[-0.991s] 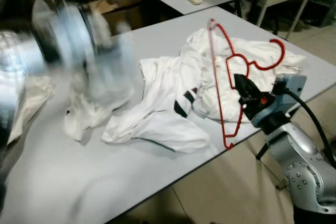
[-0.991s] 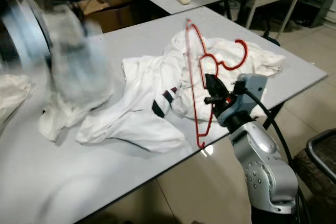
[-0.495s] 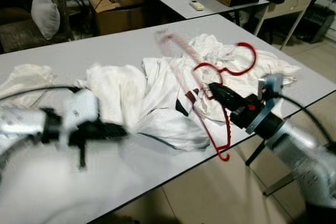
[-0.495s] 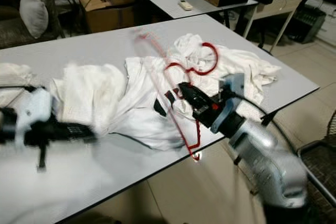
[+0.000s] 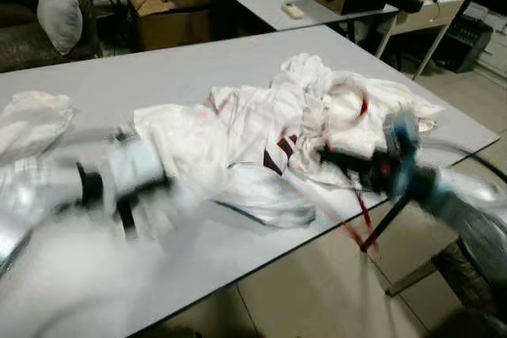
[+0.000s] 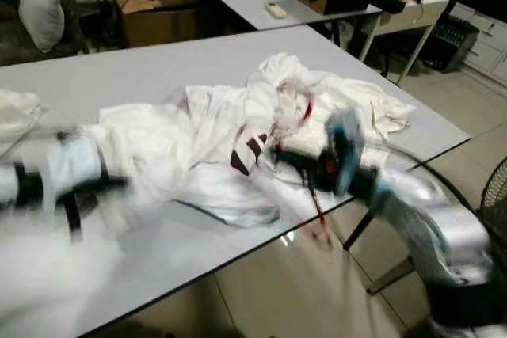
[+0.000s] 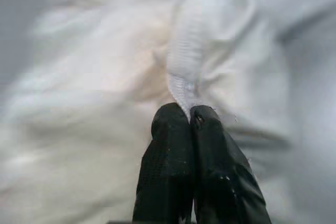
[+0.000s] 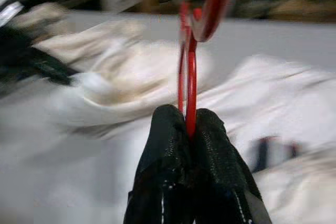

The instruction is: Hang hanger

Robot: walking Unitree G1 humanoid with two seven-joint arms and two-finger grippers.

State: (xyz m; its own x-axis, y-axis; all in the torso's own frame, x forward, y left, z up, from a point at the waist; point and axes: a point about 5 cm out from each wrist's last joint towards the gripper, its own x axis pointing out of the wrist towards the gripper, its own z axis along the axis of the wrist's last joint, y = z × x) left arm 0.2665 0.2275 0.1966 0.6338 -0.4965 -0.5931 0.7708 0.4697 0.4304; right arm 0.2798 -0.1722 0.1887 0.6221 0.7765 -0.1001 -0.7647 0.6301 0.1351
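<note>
Right pincer [image 8: 190, 129] is clamped on the red hanger [image 8: 190, 61]: in the right wrist view the two black fingertips [image 8: 168, 129] press together with the thin red wire between them, the wire rising away from the tips toward a curved bend. In the right eye view that arm sits at centre right of the frame, much blurred, with red streaks of the hanger trailing over the near edge of the grey counter [image 6: 158, 61] and above the white clothes [image 6: 206, 128] heaped at its middle.

Left pincer [image 7: 189, 116] is pinched tight on a ribbed white hem of the garment, seen in the left wrist view; in the left eye view that arm is a smear at the left of the frame, low over the counter.

My reading is that the garment is being readied for the hanger, so the two arms must work against each other. To do it well, the left grip should lift the hem clear of the pile so that a single layer hangs free, while the right keeps the wire from rotating between the tips, since a thin rod so held will swing easily. Slower motion would help; the blur hides where the hook points.
</note>
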